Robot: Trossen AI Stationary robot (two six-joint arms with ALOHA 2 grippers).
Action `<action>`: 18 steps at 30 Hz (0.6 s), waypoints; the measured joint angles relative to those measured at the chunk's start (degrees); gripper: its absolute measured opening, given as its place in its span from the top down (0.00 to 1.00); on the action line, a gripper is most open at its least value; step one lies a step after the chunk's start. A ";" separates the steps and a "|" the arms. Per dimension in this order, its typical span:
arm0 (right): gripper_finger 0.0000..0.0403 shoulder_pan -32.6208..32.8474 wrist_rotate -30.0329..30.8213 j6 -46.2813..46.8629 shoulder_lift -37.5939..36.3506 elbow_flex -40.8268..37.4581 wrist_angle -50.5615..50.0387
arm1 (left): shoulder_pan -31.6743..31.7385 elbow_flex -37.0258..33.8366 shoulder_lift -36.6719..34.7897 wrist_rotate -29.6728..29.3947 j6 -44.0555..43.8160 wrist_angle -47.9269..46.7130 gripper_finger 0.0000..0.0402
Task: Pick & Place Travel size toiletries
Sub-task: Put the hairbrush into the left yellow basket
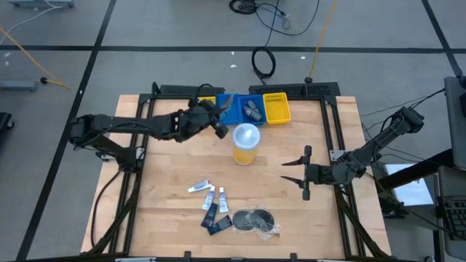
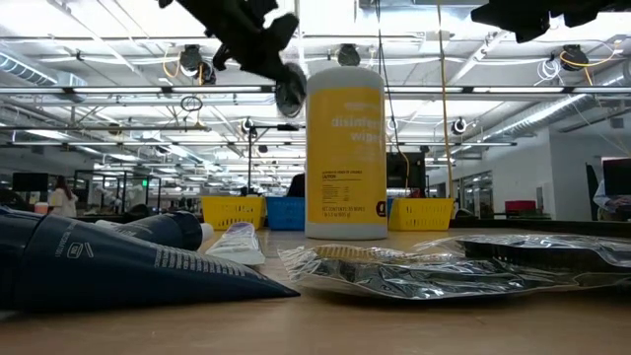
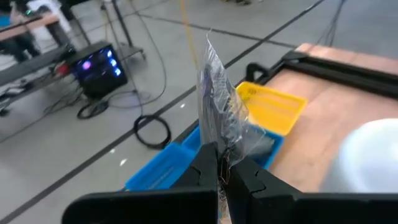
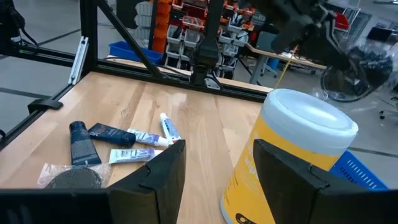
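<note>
My left gripper (image 1: 216, 125) hangs above the table near the blue bin (image 1: 234, 109), shut on a clear plastic packet (image 3: 217, 106) with a round dark item inside. In the low view this packet (image 2: 290, 95) dangles beside the yellow cup (image 1: 246, 143). The remaining toiletries lie near the table's near edge: white tubes (image 1: 209, 192), dark mini bottles (image 1: 215, 217) and round dark packets (image 1: 253, 220). My right gripper (image 1: 286, 172) is open at the table's right side, pointing left, touching nothing. My left gripper pinches the packet's clear plastic edge (image 3: 219, 148) between its two fingers (image 3: 205, 165). The packet is lifted clear of the table. In the left wrist view it sticks out past the fingertips; in the low view it hangs below the gripper.
A row of yellow (image 1: 277, 108) and blue bins sits at the table's far edge; one blue bin (image 1: 253, 109) holds grey items. The tall yellow cup with a pale lid (image 4: 292, 162) stands mid-table, right beside the left gripper. Bare wood lies between the cup and the right gripper.
</note>
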 joint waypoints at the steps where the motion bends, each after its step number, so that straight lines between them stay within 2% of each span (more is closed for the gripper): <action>1: 0.55 0.00 0.00 0.00 0.00 0.00 0.00 | 0.55 -0.24 -0.02 0.01 -0.17 -0.47 1.00; 18: 0.55 0.01 0.00 0.02 0.00 0.00 0.06 | 11.30 -8.08 -0.04 1.48 -7.14 -4.12 1.00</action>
